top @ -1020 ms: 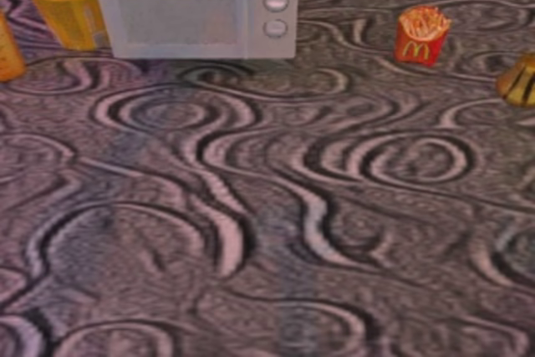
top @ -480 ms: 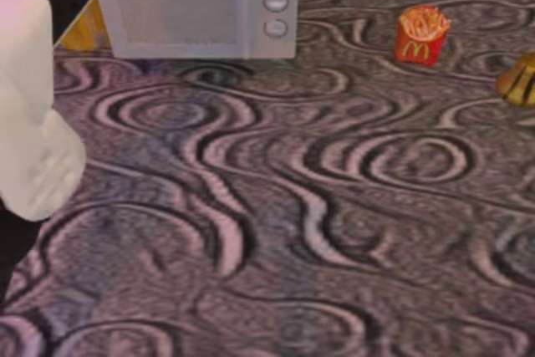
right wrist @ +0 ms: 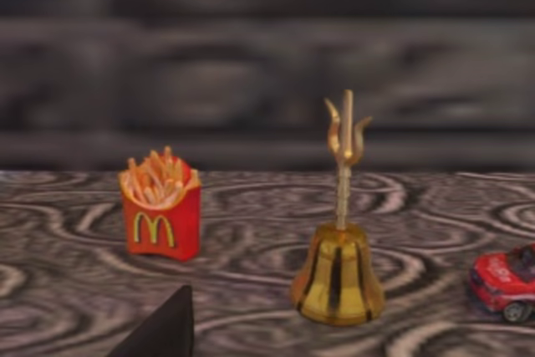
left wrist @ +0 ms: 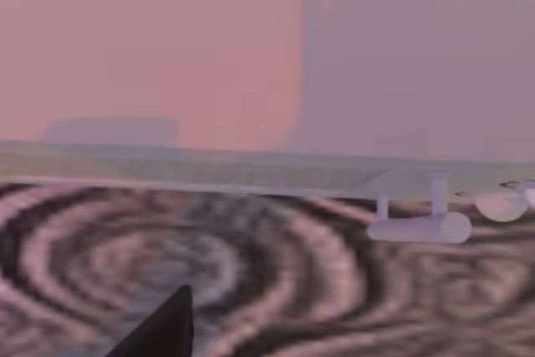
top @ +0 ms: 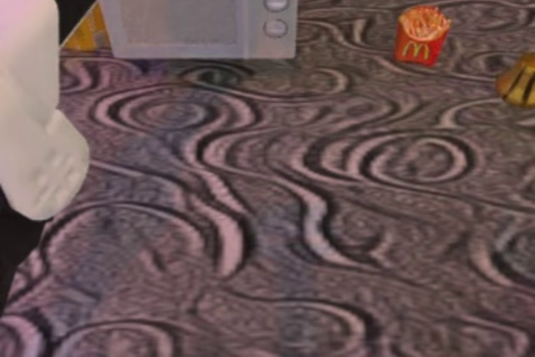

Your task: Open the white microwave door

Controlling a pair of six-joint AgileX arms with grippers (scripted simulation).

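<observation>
Now the left arm (top: 33, 98) fills the upper left of the top view, where a second ago there was no arm — it has swung in over the white microwave (top: 201, 14), and in the last half second it hardly moves. The door (top: 180, 16) at the top edge looks closed. The jaws are hidden, so I cannot tell their state; the right arm is out of view — opening has not begun.

White microwave (top: 201, 14), grey mesh door (top: 180, 16). Beside it: red-yellow fries carton (top: 422, 35), gold black-striped bell (right wrist: 338, 277), red toy car (right wrist: 506, 282). Tablecloth (top: 292, 206): grey-black swirls. My left arm (top: 33, 123): white.
</observation>
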